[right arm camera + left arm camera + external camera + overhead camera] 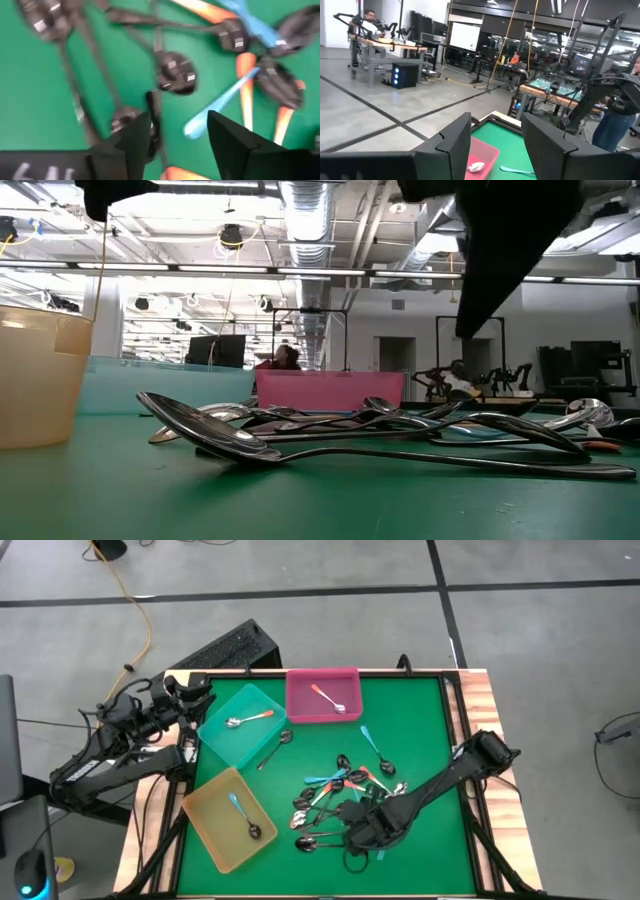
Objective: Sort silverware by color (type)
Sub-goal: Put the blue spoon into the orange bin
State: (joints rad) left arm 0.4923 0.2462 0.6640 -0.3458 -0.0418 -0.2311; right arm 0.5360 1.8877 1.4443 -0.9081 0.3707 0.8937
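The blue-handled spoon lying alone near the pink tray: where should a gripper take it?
Take the blue-handled spoon at mid-handle, from straight above, fingers across the shaft. It lies flat on the mat, clear of the pile, so both sides of the handle look free.

Arms: two, dark, jointed, black cabling.
Right gripper (177, 132): angular black fingers (131, 137); white markings on body.

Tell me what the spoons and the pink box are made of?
The spoons look like shiny metal: their bowls mirror the ceiling lights. Some have blue or orange handles, probably plastic or paint. The pink box looks like smooth, slightly see-through plastic.
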